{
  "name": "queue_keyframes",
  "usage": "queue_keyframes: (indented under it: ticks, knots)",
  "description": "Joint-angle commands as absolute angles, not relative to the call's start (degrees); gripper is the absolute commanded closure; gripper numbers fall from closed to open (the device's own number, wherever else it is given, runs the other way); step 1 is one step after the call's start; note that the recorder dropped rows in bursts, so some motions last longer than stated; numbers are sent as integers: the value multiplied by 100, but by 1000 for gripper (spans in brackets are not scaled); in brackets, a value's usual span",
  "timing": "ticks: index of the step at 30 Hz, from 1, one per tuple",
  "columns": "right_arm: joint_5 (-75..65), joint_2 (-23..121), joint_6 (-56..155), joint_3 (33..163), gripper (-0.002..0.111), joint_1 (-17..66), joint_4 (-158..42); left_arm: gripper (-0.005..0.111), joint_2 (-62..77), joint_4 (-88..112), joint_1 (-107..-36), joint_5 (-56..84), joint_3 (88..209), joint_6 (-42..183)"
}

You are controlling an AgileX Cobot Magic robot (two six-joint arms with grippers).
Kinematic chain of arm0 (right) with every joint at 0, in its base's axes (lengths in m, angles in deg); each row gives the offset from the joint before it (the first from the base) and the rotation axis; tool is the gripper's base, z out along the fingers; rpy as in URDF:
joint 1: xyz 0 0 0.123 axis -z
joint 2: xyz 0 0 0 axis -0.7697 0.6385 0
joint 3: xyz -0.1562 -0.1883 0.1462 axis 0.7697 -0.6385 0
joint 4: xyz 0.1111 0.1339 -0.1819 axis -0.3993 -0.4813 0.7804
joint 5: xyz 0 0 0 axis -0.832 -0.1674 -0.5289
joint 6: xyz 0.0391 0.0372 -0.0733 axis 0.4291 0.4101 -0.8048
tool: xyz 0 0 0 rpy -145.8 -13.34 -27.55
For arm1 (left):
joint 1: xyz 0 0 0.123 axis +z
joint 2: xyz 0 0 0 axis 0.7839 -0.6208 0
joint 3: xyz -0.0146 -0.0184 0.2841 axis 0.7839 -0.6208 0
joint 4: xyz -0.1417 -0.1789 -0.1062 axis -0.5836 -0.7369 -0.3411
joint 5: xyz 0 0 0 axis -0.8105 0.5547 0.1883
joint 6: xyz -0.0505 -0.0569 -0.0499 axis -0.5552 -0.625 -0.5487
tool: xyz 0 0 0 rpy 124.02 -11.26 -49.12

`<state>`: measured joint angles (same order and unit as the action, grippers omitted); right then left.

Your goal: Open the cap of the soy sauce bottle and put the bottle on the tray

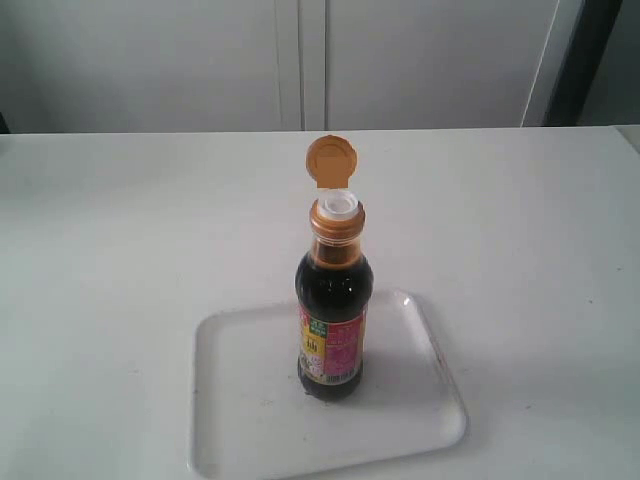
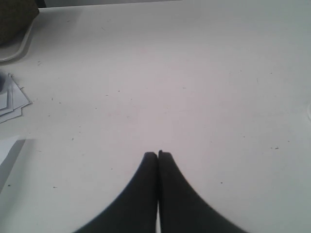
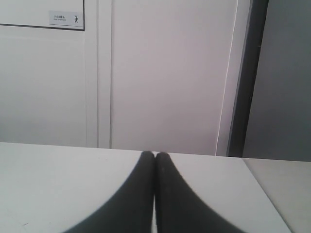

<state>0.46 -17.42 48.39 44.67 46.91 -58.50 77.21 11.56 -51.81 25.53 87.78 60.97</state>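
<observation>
The soy sauce bottle [image 1: 333, 310] is seen upright on the tray [image 1: 240, 420], cap [image 1: 331, 160] flipped open. Both grippers [image 2: 158, 154] [image 3: 155, 154] are pressed together, empty. Smooth plastic, likely slippery; best gripped at the labelled body.

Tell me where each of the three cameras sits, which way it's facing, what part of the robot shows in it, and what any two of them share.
Exterior view: raised, angled down at the white table, where the soy sauce bottle stands on the tray with its cap flipped open; no robot part shows.
Left wrist view: on the left arm, angled down at bare tabletop; the left gripper, jaws together, shows.
Right wrist view: on the right arm, facing level across the table toward wall panels; the right gripper, jaws together, shows.
Shared: all three show the white table; the exterior and right wrist views both show pale wall panels.
</observation>
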Motion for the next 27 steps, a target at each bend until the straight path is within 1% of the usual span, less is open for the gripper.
queue_keyframes:
  ticks: [1,7,22,27]
  knots:
    - [283,-1773,4863,4444,108,4714,-5827,107,7749,1084,-5169,2527,8756,6095]
    - [900,-1777,4863,4444,108,4714,-5816,107,7749,1084,-5169,2527,8756,6095]
    - [856,-2307,4863,3375,108,4714,-5776,107,7749,1084,-5169,2527,8756,6095]
    - [957,-2307,4863,3322,108,4714,-5776,107,7749,1084,-5169,2527,8756,6095]
